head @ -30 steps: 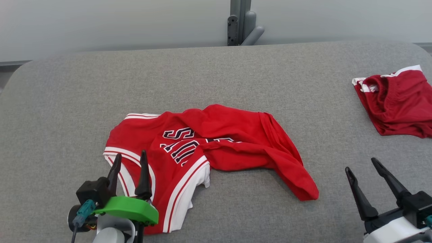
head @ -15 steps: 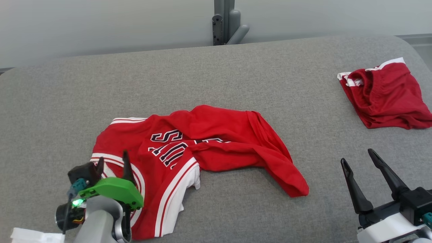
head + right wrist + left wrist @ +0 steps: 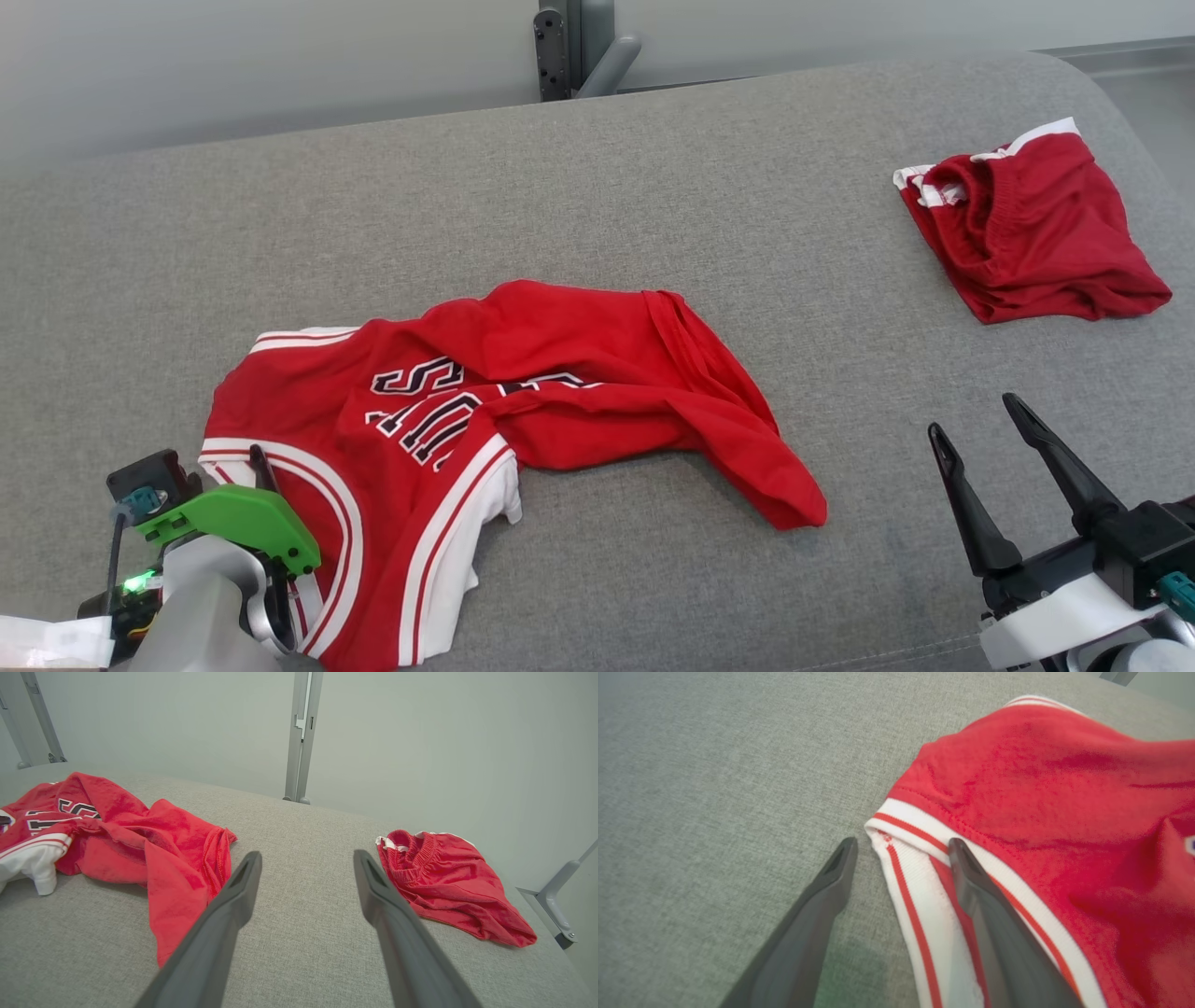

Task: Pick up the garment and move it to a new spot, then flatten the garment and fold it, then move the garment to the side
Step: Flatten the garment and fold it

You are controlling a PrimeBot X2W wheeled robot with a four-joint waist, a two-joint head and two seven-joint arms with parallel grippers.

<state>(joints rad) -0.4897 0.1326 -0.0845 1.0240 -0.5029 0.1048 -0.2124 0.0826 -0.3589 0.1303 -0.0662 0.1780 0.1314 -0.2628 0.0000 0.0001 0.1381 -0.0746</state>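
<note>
A red jersey, the garment (image 3: pixel 579 373), lies crumpled at the middle left of the grey padded table (image 3: pixel 653 168), with dark letters and white-striped armholes showing. My left gripper (image 3: pixel 231 464) is down at its near left corner, open. In the left wrist view the garment (image 3: pixel 1041 788) has its striped corner between the jaws of my left gripper (image 3: pixel 902 843): one finger is over the bare table, the other over the white trim. My right gripper (image 3: pixel 973 415) stands open over bare table at the lower right, apart from the garment (image 3: pixel 117 830). In its wrist view my right gripper (image 3: pixel 307 855) holds nothing.
A second red piece, shorts (image 3: pixel 1027 233) with an elastic waistband, lies bunched at the far right of the table; the right wrist view has the shorts (image 3: pixel 444 882) ahead to the right. A grey post (image 3: pixel 569 47) stands behind the table's back edge.
The head camera has turned, shifting the whole picture left. My left gripper has dipped down and back toward the jersey's near left striped corner. My right gripper keeps its place, still open.
</note>
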